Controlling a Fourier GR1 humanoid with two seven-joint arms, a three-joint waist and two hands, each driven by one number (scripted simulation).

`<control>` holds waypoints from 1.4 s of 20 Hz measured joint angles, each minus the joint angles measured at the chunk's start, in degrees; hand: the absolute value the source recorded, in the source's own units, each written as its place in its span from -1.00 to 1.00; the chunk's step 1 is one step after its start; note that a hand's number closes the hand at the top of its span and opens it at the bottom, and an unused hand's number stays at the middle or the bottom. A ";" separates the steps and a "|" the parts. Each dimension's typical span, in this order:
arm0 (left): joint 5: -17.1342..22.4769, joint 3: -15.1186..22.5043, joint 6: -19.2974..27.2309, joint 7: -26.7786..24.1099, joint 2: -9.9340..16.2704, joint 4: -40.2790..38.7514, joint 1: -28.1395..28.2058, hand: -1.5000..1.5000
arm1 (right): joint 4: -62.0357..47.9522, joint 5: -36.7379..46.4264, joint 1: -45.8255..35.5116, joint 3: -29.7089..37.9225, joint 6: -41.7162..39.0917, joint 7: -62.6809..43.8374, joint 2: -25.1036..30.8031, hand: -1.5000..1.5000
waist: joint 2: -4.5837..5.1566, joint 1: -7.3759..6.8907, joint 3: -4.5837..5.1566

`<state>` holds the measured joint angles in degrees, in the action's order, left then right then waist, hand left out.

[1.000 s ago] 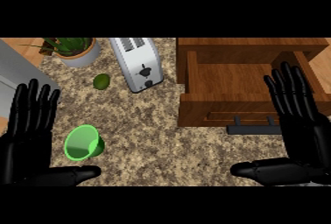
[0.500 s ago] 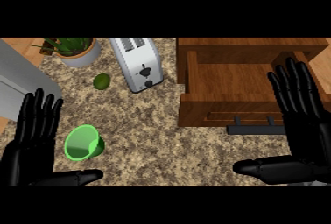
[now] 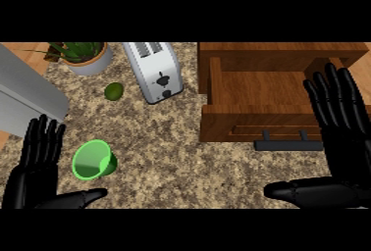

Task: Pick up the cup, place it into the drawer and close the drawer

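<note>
A green cup (image 3: 94, 160) stands upright on the granite counter at the lower left, its mouth facing the viewer. My left hand (image 3: 36, 169) stands open just left of it, fingers straight up, thumb stretched out under the cup without touching it. The wooden drawer (image 3: 261, 93) is pulled open at the upper right and looks bare inside, with a dark handle (image 3: 288, 145) on its front. My right hand (image 3: 340, 132) is open over the drawer's right side, fingers straight, thumb pointing left below the handle.
A silver toaster (image 3: 154, 71) lies at the top centre. A small green avocado (image 3: 114, 91) sits left of it, and a potted plant (image 3: 83, 56) stands at the upper left. A grey appliance (image 3: 25, 98) fills the left edge.
My left hand has sunk lower and back toward the view's bottom edge, so less of it shows. The right hand has shifted slightly right. The cup and drawer have not moved.
</note>
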<state>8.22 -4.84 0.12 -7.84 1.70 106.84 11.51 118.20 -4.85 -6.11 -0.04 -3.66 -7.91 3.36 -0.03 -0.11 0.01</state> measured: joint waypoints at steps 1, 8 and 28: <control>-0.31 -0.18 -0.06 -1.00 -0.12 -1.64 -0.17 -1.00 | -0.19 -0.03 0.63 0.00 -0.31 0.65 -0.02 -1.00 | 0.00 0.02 0.01; -0.54 -2.82 -1.35 -5.66 0.58 -9.45 -0.90 -1.00 | 1.36 -1.15 0.13 0.51 -0.61 -1.57 0.48 -1.00 | 0.00 0.06 0.00; -0.61 -7.65 -5.35 -23.34 2.08 -36.38 -6.17 -1.00 | 1.18 -2.58 1.93 1.75 -2.74 -0.46 0.76 -1.00 | 0.01 0.11 0.01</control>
<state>7.60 -12.49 -5.23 -31.19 3.78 70.46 5.33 119.38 -7.43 -4.18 1.71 -6.39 -8.37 4.11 -0.01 0.00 0.02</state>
